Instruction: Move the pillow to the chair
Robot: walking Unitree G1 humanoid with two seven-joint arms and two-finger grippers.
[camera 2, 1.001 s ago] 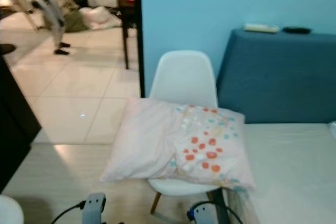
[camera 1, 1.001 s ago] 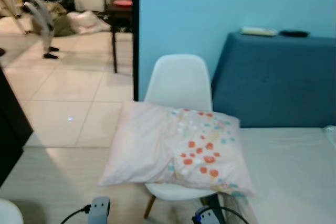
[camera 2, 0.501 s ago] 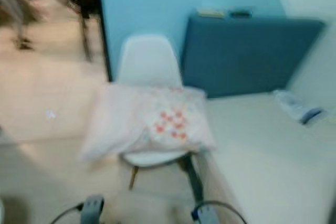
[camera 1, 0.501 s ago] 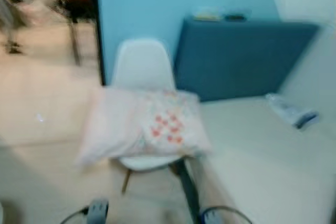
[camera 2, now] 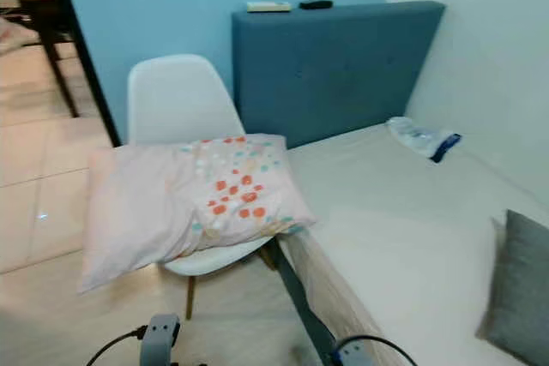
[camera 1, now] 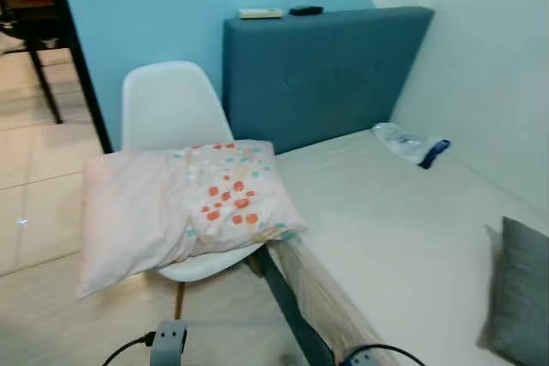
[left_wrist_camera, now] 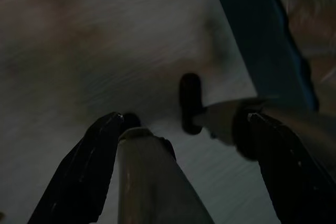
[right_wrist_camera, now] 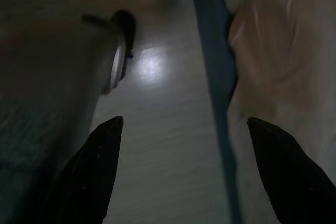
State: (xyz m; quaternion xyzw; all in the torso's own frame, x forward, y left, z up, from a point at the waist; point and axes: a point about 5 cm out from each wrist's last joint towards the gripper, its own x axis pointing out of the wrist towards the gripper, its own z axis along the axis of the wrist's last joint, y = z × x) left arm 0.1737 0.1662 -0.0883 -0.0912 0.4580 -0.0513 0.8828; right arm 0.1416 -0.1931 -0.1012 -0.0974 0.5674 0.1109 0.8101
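A pale pink pillow [camera 1: 171,203] with orange and teal dots lies flat on the seat of a white shell chair [camera 1: 167,109], overhanging it on the left and front. The chair stands against the side of a bed [camera 1: 395,237]. Both arms hang low. My left gripper [left_wrist_camera: 184,119] points down at the wood floor, its two black fingers [left_wrist_camera: 84,171] wide apart with nothing between them. My right gripper [right_wrist_camera: 181,124] also hangs open over the floor, next to the bed's blue side rail [right_wrist_camera: 212,72].
A blue headboard [camera 1: 326,66] stands against the blue wall, with a remote and a small dark item on its top. A plastic packet [camera 1: 410,145] lies on the mattress near the white wall. A grey cushion [camera 1: 519,293] sits at the right. Tiled floor and a dark table [camera 1: 34,32] lie to the left.
The camera has swung to the right: chair and pillow have shifted left in the picture, and more of the bed and the grey cushion have come into view. The pillow stays on the chair.
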